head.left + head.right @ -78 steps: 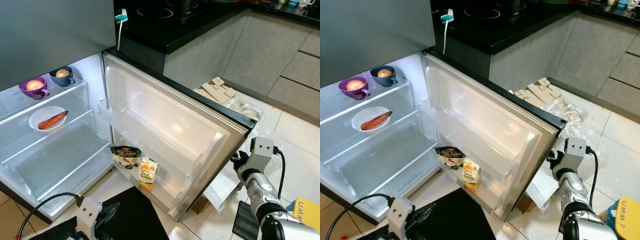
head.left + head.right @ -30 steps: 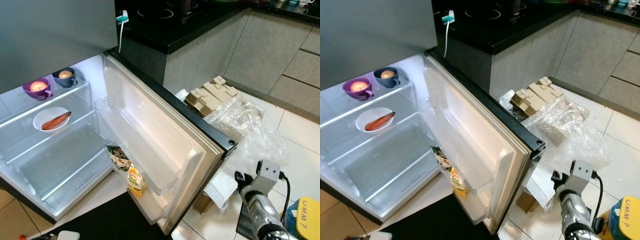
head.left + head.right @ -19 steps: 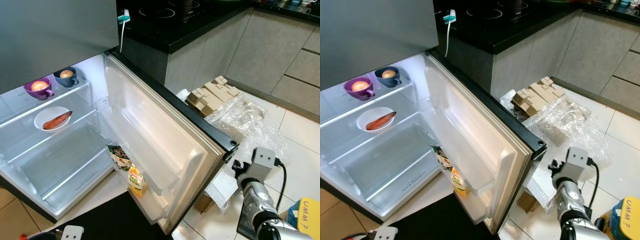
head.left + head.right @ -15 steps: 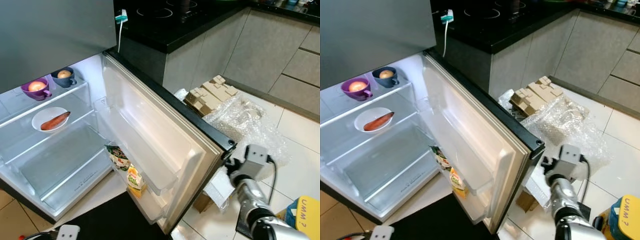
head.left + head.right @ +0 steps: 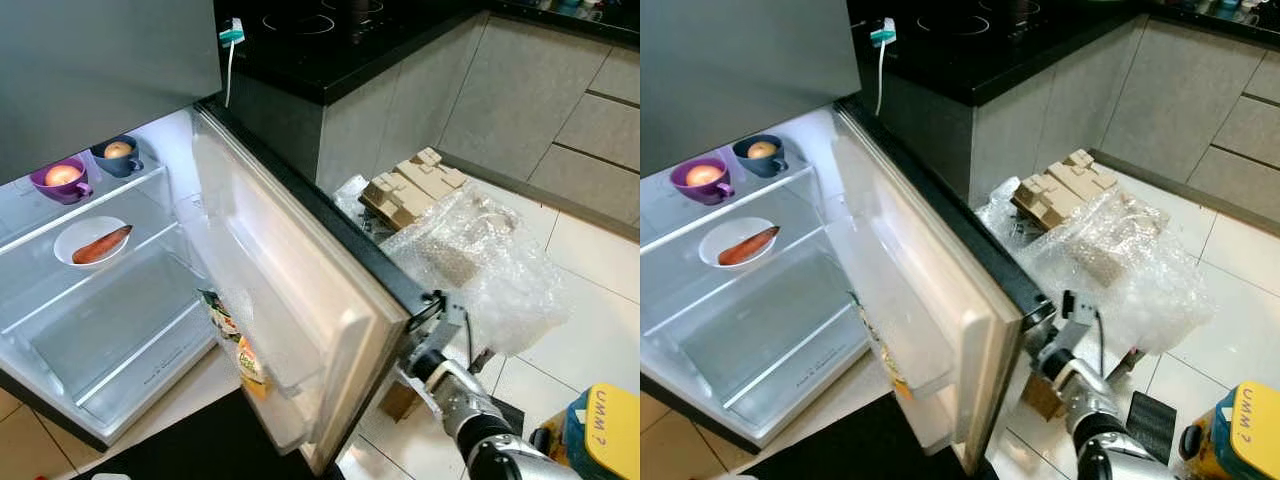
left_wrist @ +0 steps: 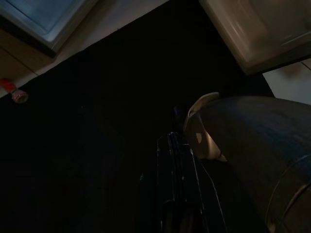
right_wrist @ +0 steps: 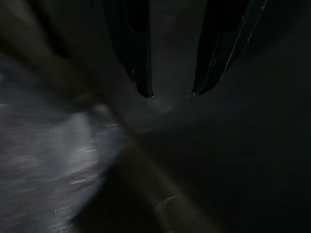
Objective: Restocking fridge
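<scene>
Behind the fridge door's (image 5: 300, 300) outer edge, the right gripper (image 7: 170, 92) points at the door's dark back, its two fingers spread with a gap between them. On the door's lowest shelf stands a juice carton (image 5: 250, 365) beside a snack bag (image 5: 215, 312). Farther in, a sweet potato on a white plate (image 5: 90, 242) sits on the middle shelf; a purple cup (image 5: 60, 180) and blue cup (image 5: 118, 155) occupy the top shelf. The left gripper (image 6: 177, 194) hangs over the dark mat (image 6: 97, 121); whether it is spread I cannot tell.
</scene>
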